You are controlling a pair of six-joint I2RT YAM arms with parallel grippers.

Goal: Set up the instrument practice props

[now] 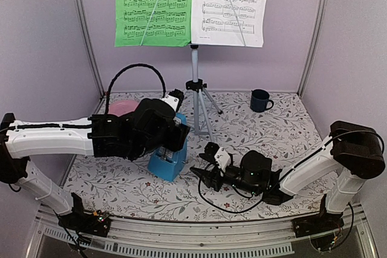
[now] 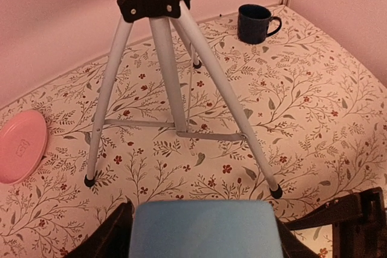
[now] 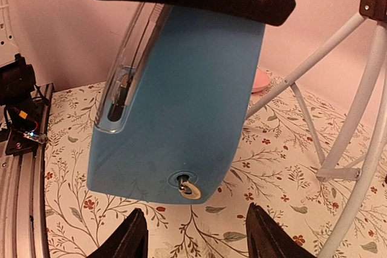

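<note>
2 arms: both reach toward the middle of the table [image 1: 284, 137], near its front edge.
Left gripper [image 1: 176, 129]: clamped on the top of the metronome [image 1: 168, 162], 1 finger on either side.
Metronome: light blue and leaning, left of the table's centre, just in front of the stand's legs. Its base is held up off the table.
Right gripper [image 3: 199, 237]: fingers [image 3: 136, 237] apart, holding nothing, low over the table, pointed at the metronome's side with the key [image 3: 187, 188].
Stand [image 1: 195, 98]: upright on 3 legs, by the middle of the far edge.
Pages: 1 green page [image 1: 154, 7] left, 1 white page [image 1: 230, 4] right, side by side on the stand.
Mug [image 1: 260, 100]: dark blue, far right corner, well apart from the stand.
Plate [image 1: 123, 108]: pink, far left corner, partly behind the left arm.
</note>
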